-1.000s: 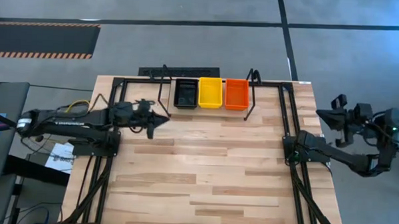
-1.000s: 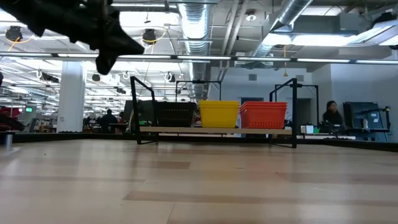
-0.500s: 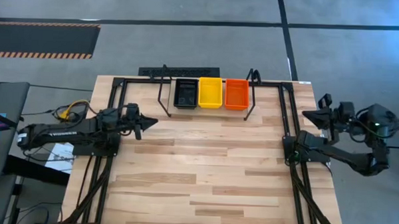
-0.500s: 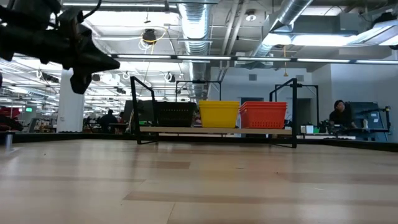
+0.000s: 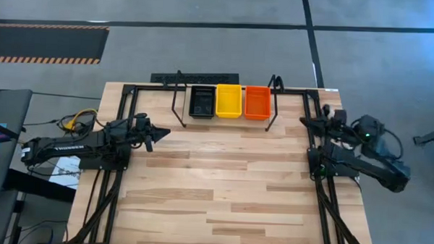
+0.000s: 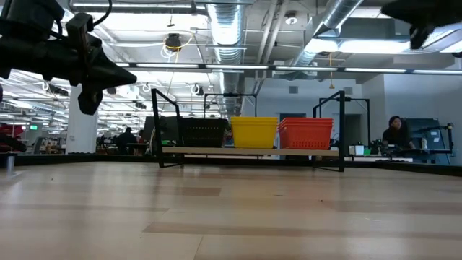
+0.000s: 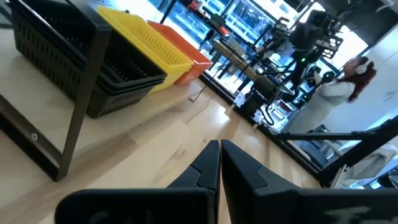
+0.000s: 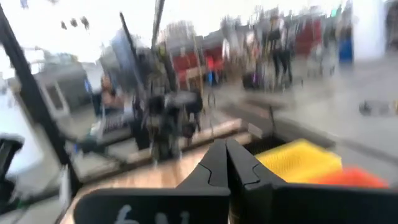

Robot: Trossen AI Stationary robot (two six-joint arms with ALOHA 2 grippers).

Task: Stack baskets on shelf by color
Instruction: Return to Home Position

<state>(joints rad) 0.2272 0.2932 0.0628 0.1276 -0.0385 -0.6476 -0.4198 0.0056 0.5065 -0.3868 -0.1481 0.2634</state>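
**Step in hand:** bringing the right arm in over the table.

**State**
- Left claw (image 5: 161,131): closed to a thin slit, empty, raised above the table (image 5: 222,187).
- Right claw (image 5: 307,122): closed likewise, empty, raised at the opposite side of the table.
- Shelf (image 5: 176,99): ahead of the left claw and off toward the far edge, well apart. Also ahead of the right claw, farther.
- On the shelf, side by side and touching: black stack (image 5: 202,102) nearest the left claw, yellow stack (image 5: 228,101) in the middle, red stack (image 5: 257,102) nearest the right claw.
- Sorting by colour judged complete.

**Procedure**
- Leave the left claw closed and open the right, with nothing to release.
- Keep the left arm still; bring the right arm in over the table, toward the shelf.
- Avoid any sweep toward the looped ends.
- Move smoothly; light plastic stacks judged easy to shake out of line.

**Limits of view**
- Basket count per stack not readable from above. Layered rims visible on the black stack alone, in the left wrist view.
- Right wrist view smeared. Closure read only from the meeting fingertips (image 8: 214,158), so treat as probable.
- Right arm (image 6: 426,11) cut off at the frame edge in the low view, claw only partly shown there.
- Shelf floor hidden under the stacks.
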